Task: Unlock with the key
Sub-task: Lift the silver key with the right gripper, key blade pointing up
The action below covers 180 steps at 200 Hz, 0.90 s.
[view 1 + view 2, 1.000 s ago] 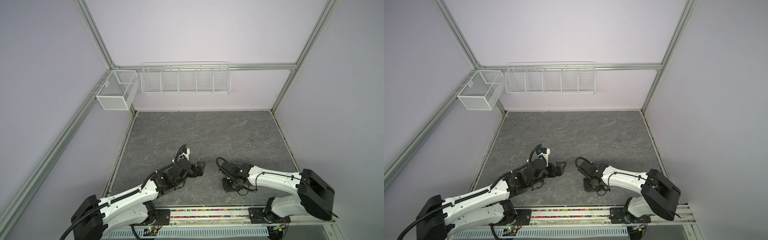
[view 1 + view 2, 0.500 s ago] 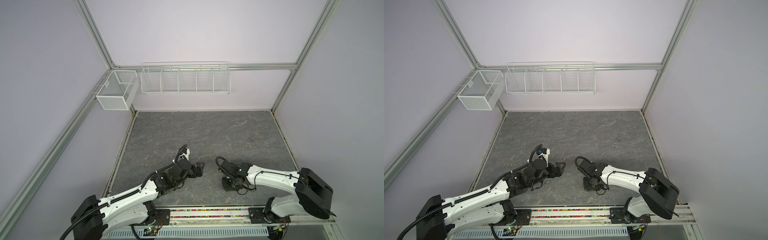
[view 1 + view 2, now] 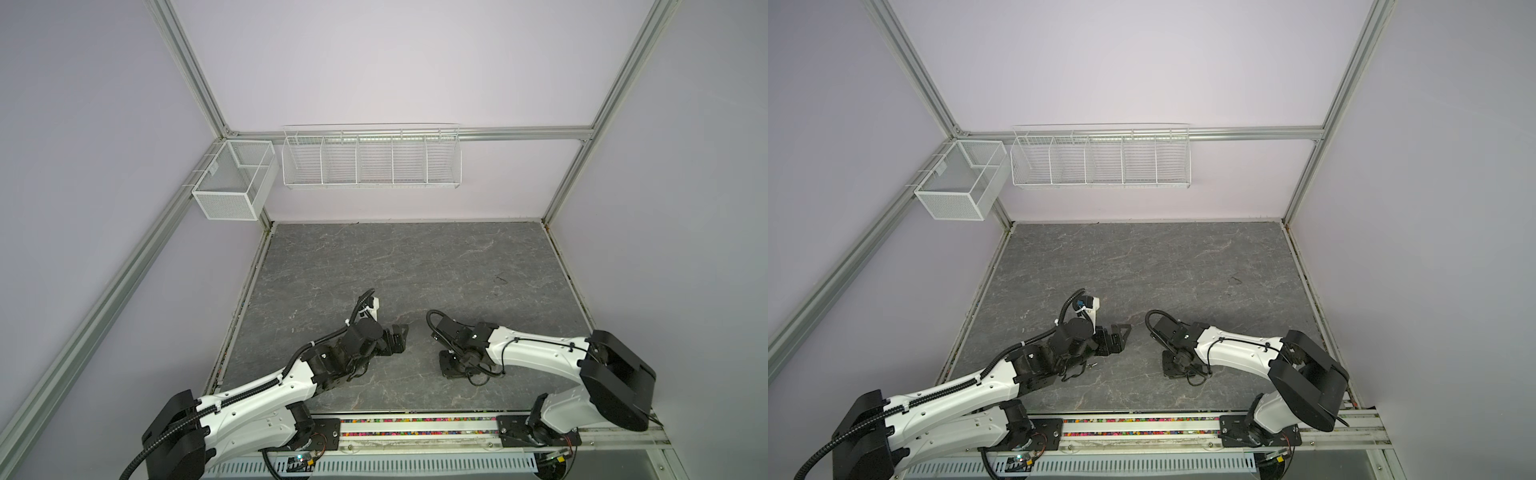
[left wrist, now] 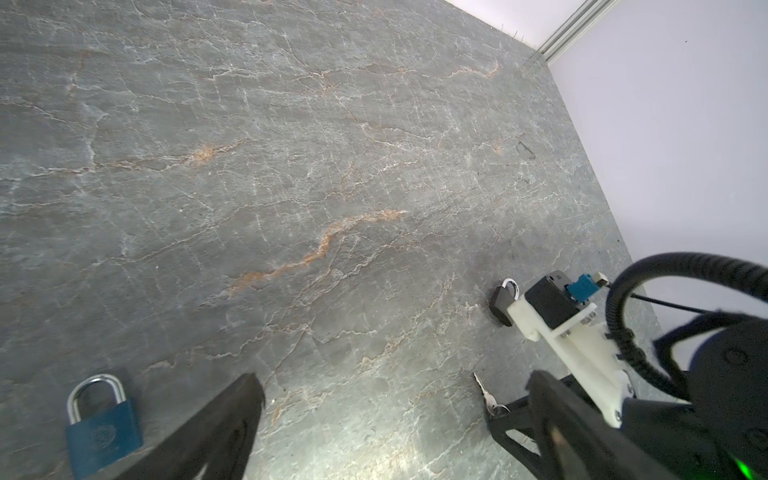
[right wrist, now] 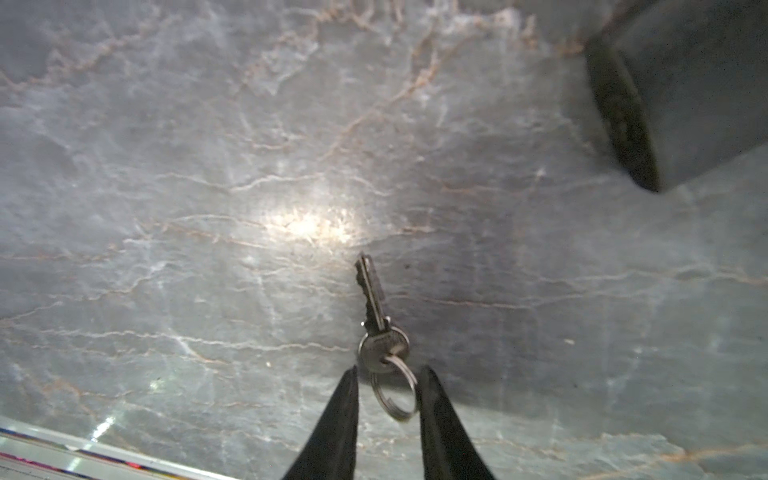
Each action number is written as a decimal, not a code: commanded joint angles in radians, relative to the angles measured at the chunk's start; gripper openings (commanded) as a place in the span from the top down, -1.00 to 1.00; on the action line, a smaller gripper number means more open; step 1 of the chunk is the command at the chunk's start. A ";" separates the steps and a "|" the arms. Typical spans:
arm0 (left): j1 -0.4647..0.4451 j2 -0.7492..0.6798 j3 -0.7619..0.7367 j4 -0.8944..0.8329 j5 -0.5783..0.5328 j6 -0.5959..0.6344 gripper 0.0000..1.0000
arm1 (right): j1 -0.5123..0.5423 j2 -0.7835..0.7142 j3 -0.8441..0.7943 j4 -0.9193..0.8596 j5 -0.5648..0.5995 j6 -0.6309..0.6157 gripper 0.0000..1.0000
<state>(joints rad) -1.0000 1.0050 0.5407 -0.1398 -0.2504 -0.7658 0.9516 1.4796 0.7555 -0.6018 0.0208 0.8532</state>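
Key on grey veined slab, lilac walls, alu frame

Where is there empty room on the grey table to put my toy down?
The whole far half of the table is bare, from the back wall to the two arms. Near the front it is crowded: the left arm, right arm, blue padlock, black padlock and key.

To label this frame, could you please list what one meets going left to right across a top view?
White wire-mesh box basket → black left claw → black right claw → small dark scuff mark on the grey marbled tabletop.
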 commanded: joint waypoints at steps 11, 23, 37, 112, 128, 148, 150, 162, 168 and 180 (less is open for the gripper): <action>-0.003 -0.024 0.005 0.016 -0.030 0.002 -0.99 | 0.004 0.055 -0.023 0.083 0.041 0.025 0.46; -0.003 -0.028 0.007 0.016 -0.033 0.005 -0.99 | 0.005 0.053 -0.022 0.083 0.049 0.032 0.49; -0.003 -0.028 0.007 0.016 -0.033 0.005 -0.99 | 0.005 0.049 -0.021 0.084 0.062 0.038 0.51; -0.003 -0.020 0.002 0.046 -0.031 -0.014 -0.99 | 0.009 0.069 0.021 0.073 0.098 0.038 0.60; -0.003 -0.016 0.003 0.051 -0.030 -0.017 -0.99 | 0.010 0.063 0.024 0.067 0.101 0.038 0.62; -0.003 -0.009 0.000 0.055 -0.030 -0.022 -0.99 | 0.012 0.056 0.021 0.062 0.113 0.040 0.64; -0.003 -0.011 0.000 0.055 -0.030 -0.022 -0.99 | 0.012 0.056 0.021 0.061 0.113 0.040 0.64; -0.003 -0.008 0.000 0.057 -0.026 -0.024 -0.99 | 0.012 0.054 0.021 0.062 0.117 0.037 0.64; -0.003 -0.009 0.001 0.057 -0.027 -0.026 -0.99 | 0.012 0.053 0.021 0.063 0.117 0.034 0.65; -0.002 -0.011 -0.001 0.057 -0.027 -0.032 -0.99 | 0.011 0.052 0.022 0.061 0.121 0.028 0.67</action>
<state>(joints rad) -1.0000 0.9932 0.5407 -0.1024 -0.2653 -0.7776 0.9592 1.5188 0.7834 -0.5259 0.1097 0.8715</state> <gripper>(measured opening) 0.993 0.174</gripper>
